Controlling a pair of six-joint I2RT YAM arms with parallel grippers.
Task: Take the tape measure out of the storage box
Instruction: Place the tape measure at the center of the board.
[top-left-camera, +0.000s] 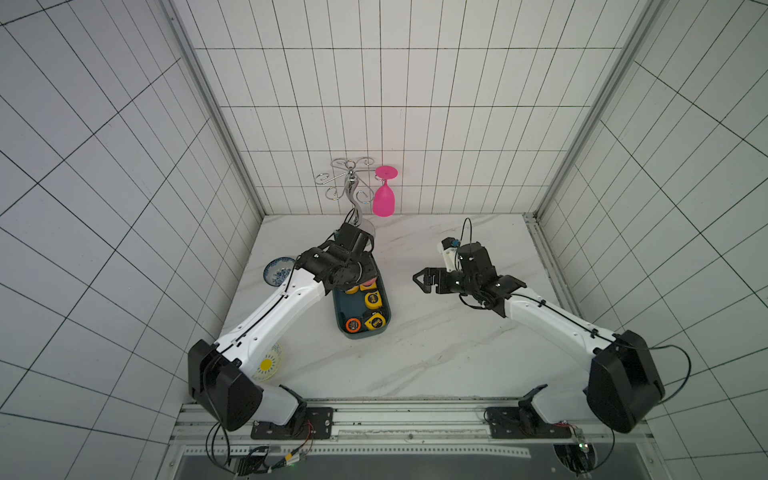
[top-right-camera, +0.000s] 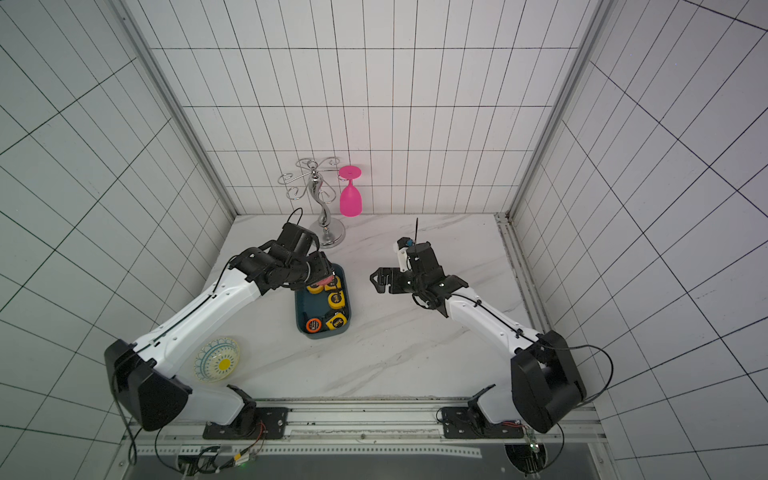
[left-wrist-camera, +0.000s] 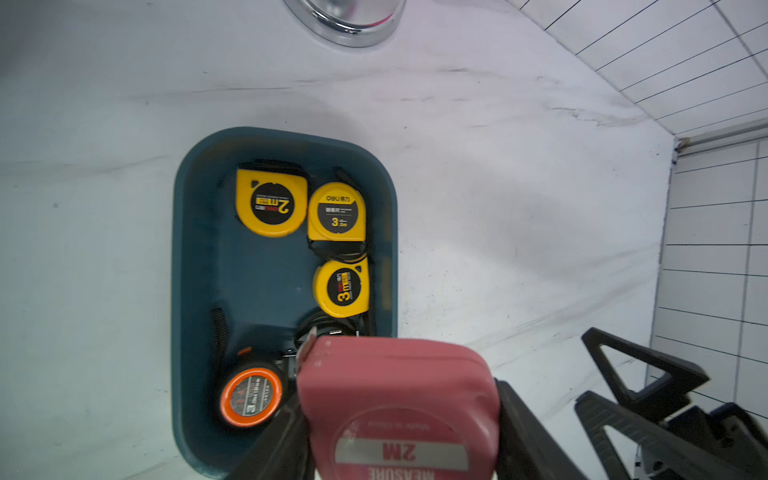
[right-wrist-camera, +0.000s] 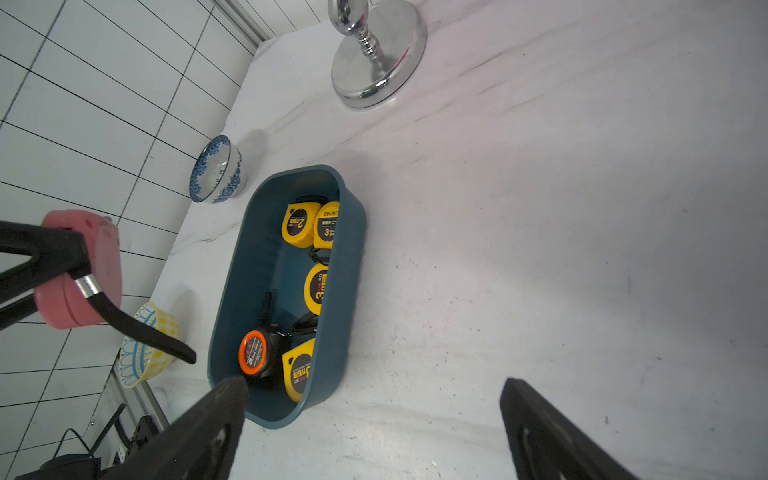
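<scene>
The left gripper (left-wrist-camera: 399, 399) is closed on a pink rounded plastic tape measure (right-wrist-camera: 99, 257). Its jaws press the case's curved edge from both sides, and the flat labelled face is turned toward the wrist camera. The hold makes sense: the edge offers two opposing surfaces narrow enough for the jaws, and the case can hardly swivel. A black wrist strap (right-wrist-camera: 137, 328) with a metal crimp dangles free below the case, touching nothing.

The tape measure hangs in the air, clear above the rim of the shallow dark teal plastic storage box (left-wrist-camera: 179, 257). In both top views it shows over the box's far end, so I judge it lifted out but not yet carried aside or set down. The next move probably calls for a handover to the right gripper, keeping the strap off the rim.

Four yellow plastic tape measures (right-wrist-camera: 297, 224) and a black tape measure with an orange ring (left-wrist-camera: 250, 397) lie flat in the box, mostly along the wall nearer the right arm.

The right gripper (top-left-camera: 419, 284) hovers empty with its jaws spread wide, well apart from the box and pointing toward it, seemingly moving in to take the tape measure from the left gripper.

A chrome wire glass rack (top-right-camera: 322, 199) holding an upturned pink plastic wine glass (top-right-camera: 350, 199) stands by the back wall. A blue-and-white patterned bowl (right-wrist-camera: 216, 170) and a yellow-and-teal patterned dish (top-right-camera: 217, 359) sit on the left arm's side.
</scene>
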